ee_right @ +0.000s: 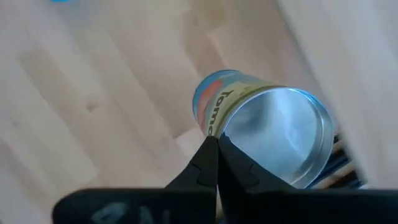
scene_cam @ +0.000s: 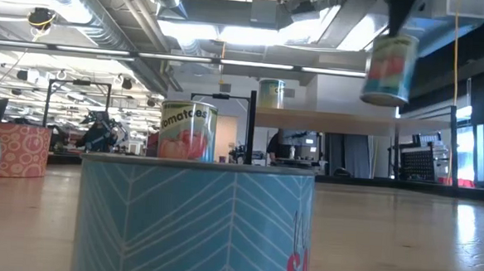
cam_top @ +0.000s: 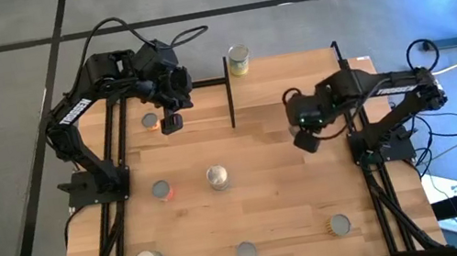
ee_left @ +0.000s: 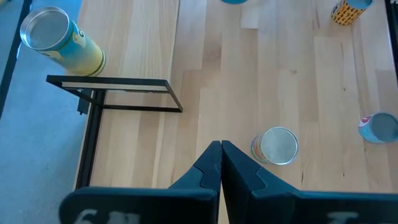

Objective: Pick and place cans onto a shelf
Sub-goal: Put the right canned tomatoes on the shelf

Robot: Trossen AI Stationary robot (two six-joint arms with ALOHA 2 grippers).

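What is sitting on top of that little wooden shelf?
One green-yellow can stands upright at a corner of the shelf. From above, the board covers whatever lies under it.

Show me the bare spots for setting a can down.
Bare: the shelf right of its yellow can; the tabletop between the middle can and the front-right can. Crowded: left side, around the left gripper. The right gripper holds the lifted can.

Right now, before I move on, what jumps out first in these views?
A tomato-labelled tin can hangs in mid-air on the right, pinched by the shut right gripper. A teal chevron-patterned can fills the low view's foreground. One green-yellow can stands on the light-wood shelf.
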